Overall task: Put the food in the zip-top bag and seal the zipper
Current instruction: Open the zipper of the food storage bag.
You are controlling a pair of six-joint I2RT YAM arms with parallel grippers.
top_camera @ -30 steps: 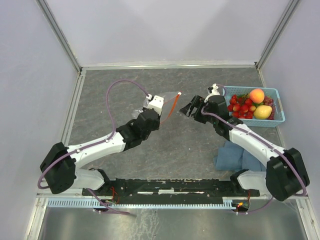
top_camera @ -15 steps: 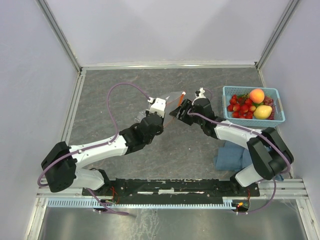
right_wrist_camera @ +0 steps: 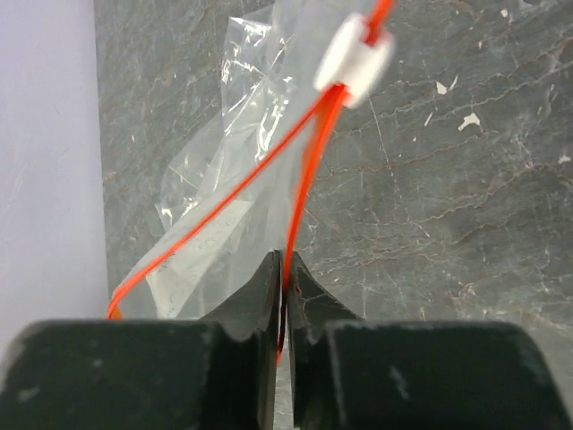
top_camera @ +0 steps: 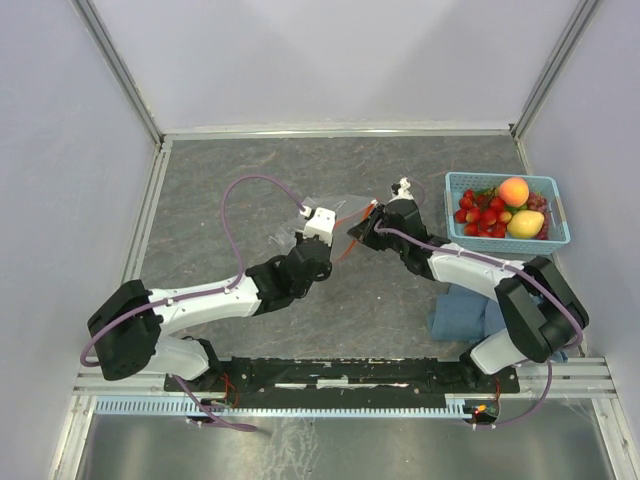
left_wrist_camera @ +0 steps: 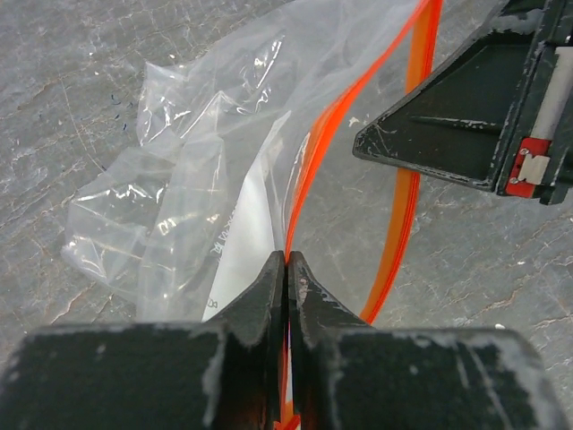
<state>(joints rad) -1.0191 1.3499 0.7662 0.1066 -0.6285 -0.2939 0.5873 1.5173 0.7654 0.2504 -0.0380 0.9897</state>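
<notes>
Starting nearest your arm bases, a folded blue cloth point(top_camera: 458, 312) lies on the tabletop point(top_camera: 240, 180) beside your right arm.

Farther in, the two claws meet near the middle. Your left claw point(left_wrist_camera: 286, 264) is pinched fully closed on one lip of the zipper point(left_wrist_camera: 403, 224). Your right claw point(right_wrist_camera: 283, 264) faces it and is clamped on the other lip, with the tips of the two claws just apart.

From your left wrist, the red-orange strip's long axis runs away from the claw toward the upper right. Its two lips bow apart, so the mouth gapes between the claws. From your right wrist, the lips converge at a white slider point(right_wrist_camera: 354, 52) at the strip's far end.

The zip-top bag point(left_wrist_camera: 170, 188) is crumpled. Its body trails off to the left of the strip, with the white label point(left_wrist_camera: 246, 246) just beyond your left claw.

Well to the right, near the wall, the light-blue mesh basket point(top_camera: 505, 241) holds the strawberries point(top_camera: 485, 214), a peach point(top_camera: 513, 190), a mango point(top_camera: 525, 224) and grapes point(top_camera: 538, 202).
</notes>
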